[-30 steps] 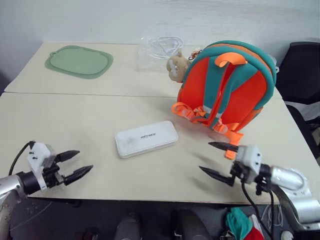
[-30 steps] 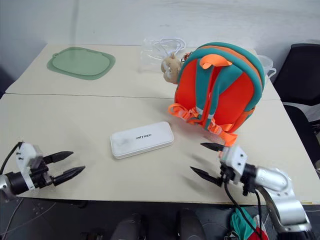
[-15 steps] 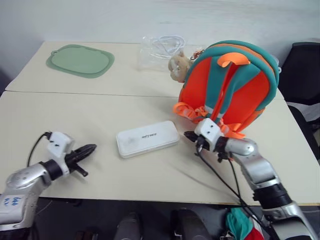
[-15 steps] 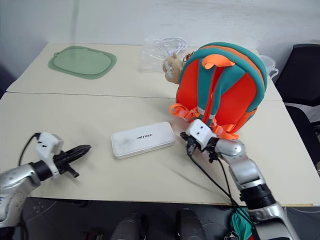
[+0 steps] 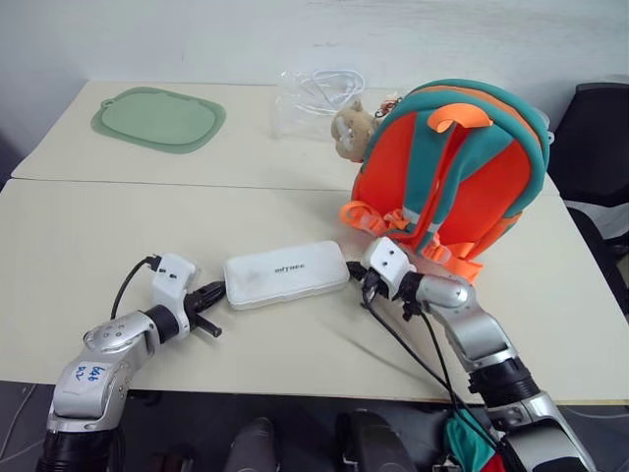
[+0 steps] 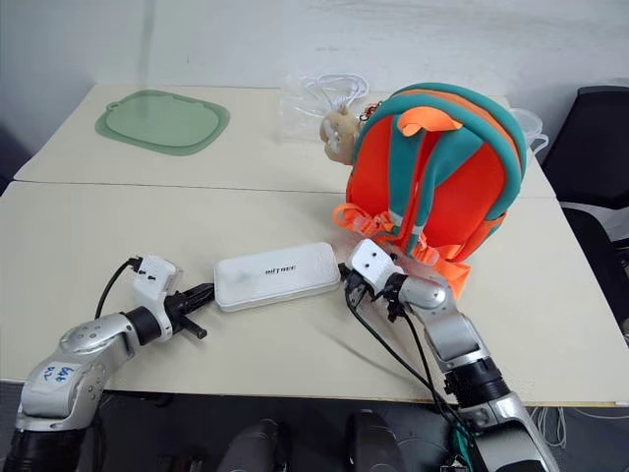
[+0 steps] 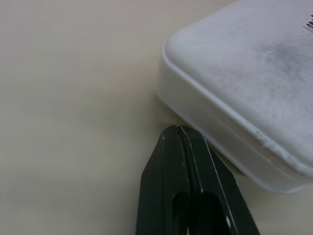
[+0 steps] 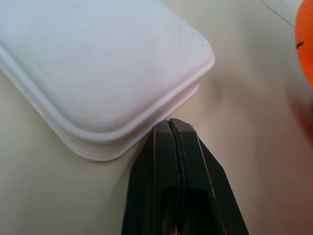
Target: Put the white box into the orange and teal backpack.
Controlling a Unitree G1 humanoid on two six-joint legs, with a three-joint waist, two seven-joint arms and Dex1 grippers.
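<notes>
The white box (image 5: 286, 274) lies flat on the table (image 5: 118, 226), small dark lettering on its lid. My left gripper (image 5: 214, 293) is shut, its tips right against the box's left end (image 7: 220, 122). My right gripper (image 5: 356, 278) is shut too, its tips at the box's right end (image 8: 117, 78). Nothing sits between either pair of fingers. The orange and teal backpack (image 5: 452, 167) stands upright behind the right gripper, a tan plush toy (image 5: 349, 128) hanging at its left side.
A green mat (image 5: 157, 119) lies at the far left of the table. A clear bag with a white cable (image 5: 313, 96) sits behind the plush toy. A dark chair (image 5: 598, 147) stands beyond the table's right edge.
Both grippers went from open to shut and closed in on the box from either side. The box has barely shifted.
</notes>
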